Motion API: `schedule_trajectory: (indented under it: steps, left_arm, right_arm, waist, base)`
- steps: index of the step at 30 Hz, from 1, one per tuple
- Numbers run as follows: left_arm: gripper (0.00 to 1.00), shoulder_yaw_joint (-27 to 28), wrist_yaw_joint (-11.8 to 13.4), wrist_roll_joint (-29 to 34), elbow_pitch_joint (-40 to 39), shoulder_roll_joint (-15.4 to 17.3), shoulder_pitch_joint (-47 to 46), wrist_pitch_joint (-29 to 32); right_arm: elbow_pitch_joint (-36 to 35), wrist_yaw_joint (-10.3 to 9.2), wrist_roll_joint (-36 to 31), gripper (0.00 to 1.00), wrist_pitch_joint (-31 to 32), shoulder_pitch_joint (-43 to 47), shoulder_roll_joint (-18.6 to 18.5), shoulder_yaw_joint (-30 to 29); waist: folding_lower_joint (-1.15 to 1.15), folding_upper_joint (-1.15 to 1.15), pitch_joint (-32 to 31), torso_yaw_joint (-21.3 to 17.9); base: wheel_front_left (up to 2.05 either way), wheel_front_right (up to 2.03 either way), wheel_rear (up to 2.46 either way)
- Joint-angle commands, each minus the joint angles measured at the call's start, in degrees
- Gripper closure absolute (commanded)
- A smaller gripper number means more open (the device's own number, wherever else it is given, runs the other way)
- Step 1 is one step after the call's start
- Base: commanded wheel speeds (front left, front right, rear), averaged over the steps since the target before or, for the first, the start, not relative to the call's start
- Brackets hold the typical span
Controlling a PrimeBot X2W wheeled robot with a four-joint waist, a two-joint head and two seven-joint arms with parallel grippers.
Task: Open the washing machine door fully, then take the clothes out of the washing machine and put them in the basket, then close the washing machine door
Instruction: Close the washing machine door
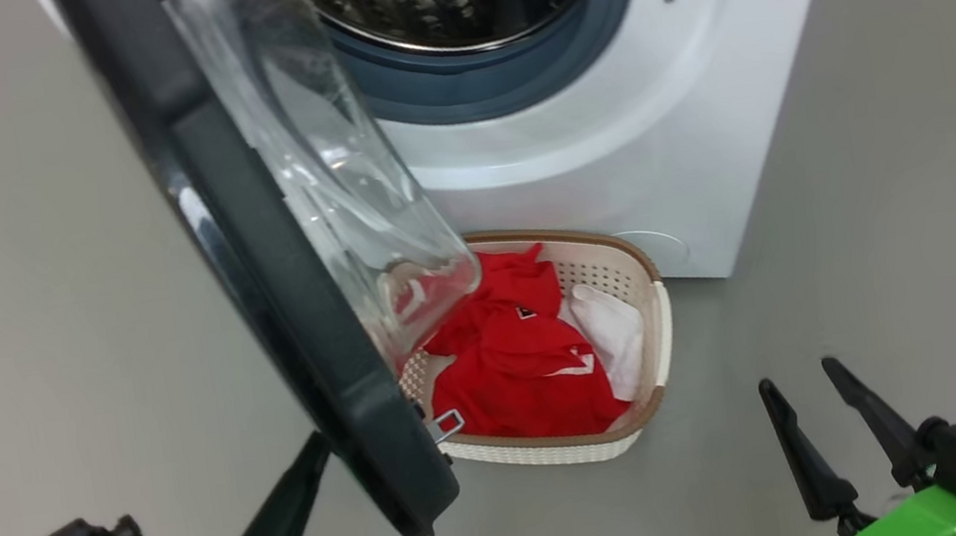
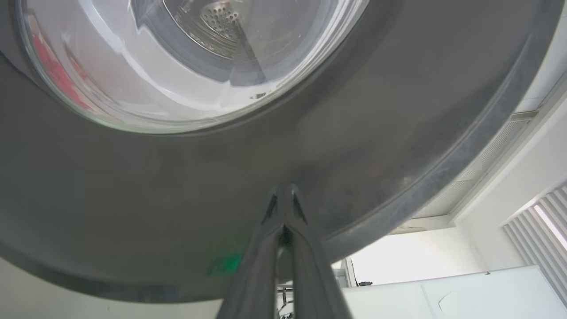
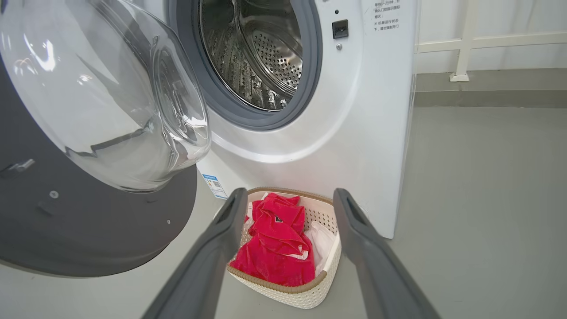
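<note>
The washing machine (image 1: pixel 611 141) (image 3: pixel 354 133) stands with its steel drum showing no clothes. Its door (image 1: pixel 277 271) (image 2: pixel 310 146) (image 3: pixel 88 212) hangs open, black rim toward me, glass bowl bulging over the basket. The clothes, a red shirt (image 1: pixel 517 362) (image 3: pixel 274 243) and a white cloth (image 1: pixel 612 328) (image 3: pixel 321 241), lie in the cream basket (image 1: pixel 655 326) (image 3: pixel 301 297) on the floor before the machine. My left gripper (image 1: pixel 314 445) (image 2: pixel 283 192) is shut, its tips against the door's outer black rim near its lower edge. My right gripper (image 1: pixel 798 380) (image 3: pixel 288 199) is open and empty, right of the basket.
Grey floor (image 1: pixel 914 237) spreads around the machine and basket. In the right wrist view a white wall (image 3: pixel 487 35) with a rail runs behind the machine at the right. The basket sits close under the open door's glass.
</note>
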Motion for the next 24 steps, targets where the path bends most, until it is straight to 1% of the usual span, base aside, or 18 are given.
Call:
schedule_trajectory:
  steps: [1,7,11,18,21,24]
  left_arm:
    - [1.00,2.7,-0.3,0.3,-1.7,0.5,-2.3,1.0]
    - [1.00,6.0,-0.3,3.2,-2.5,-3.1,-4.0,5.8]
    - [1.00,5.6,-0.3,5.8,-3.4,-4.6,-5.6,7.7]
    - [1.00,3.6,-0.3,8.8,-4.8,-6.2,-10.4,5.7]
    - [1.00,2.0,-0.3,11.0,-4.5,-5.9,-12.7,4.1]
    - [1.00,0.3,-0.3,12.6,-3.5,-5.5,-15.3,0.7]
  right_arm:
    - [-1.6,0.42,0.5,0.00,-0.4,-2.5,-0.6,1.0]
    - [-1.9,0.42,1.0,0.00,-0.4,-3.2,-0.6,0.9]
    - [-2.1,0.42,1.4,0.00,-0.4,-3.8,-0.6,0.9]
    - [-2.7,0.42,2.4,0.00,-0.4,-5.6,-0.6,0.8]
    - [-2.9,0.42,2.9,0.00,-0.4,-6.2,-0.6,0.8]
    - [-3.1,0.42,3.6,0.00,-0.4,-6.8,-0.6,0.8]
  waist:
    - [0.00,0.00,0.8,-1.5]
    - [0.00,0.00,2.0,-5.0]
    - [0.00,0.00,3.2,-7.4]
    - [0.00,0.00,6.0,-11.9]
    - [0.00,0.00,7.2,-13.9]
    - [0.00,0.00,8.3,-15.8]
  base:
    - [0.00,0.00,0.00]
    - [0.00,0.00,0.00]
    - [0.00,0.00,0.00]
    - [0.00,0.00,0.00]
    - [0.00,0.00,0.00]
    - [0.00,0.00,0.00]
